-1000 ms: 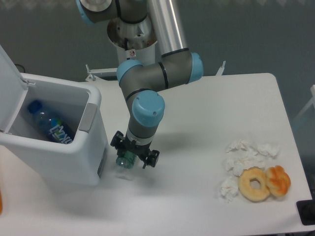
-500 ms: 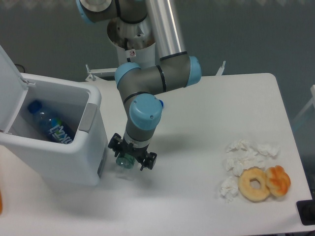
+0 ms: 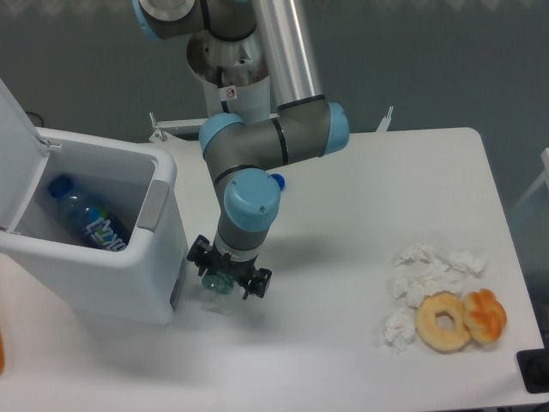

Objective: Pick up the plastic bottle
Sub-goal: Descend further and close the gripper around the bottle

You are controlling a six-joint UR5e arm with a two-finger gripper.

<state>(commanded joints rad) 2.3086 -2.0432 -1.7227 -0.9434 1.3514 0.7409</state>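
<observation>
The small clear plastic bottle (image 3: 218,281) with a dark green label band sits between my gripper's fingers, just right of the white bin. My gripper (image 3: 228,276) points down at the table and is open around the bottle. The bottle's clear mouth end sticks out at the lower left of the gripper. Its faint shadow lies on the table below it, and it rests there.
An open white bin (image 3: 103,249) stands at the left and holds a larger clear bottle with a blue cap and blue label (image 3: 86,219). Crumpled white tissues (image 3: 425,275) and two doughnuts (image 3: 461,319) lie at the right front of the white table (image 3: 343,197).
My arm has shifted slightly left and toward the front with the bottle between the open fingers. Nothing else has moved.
</observation>
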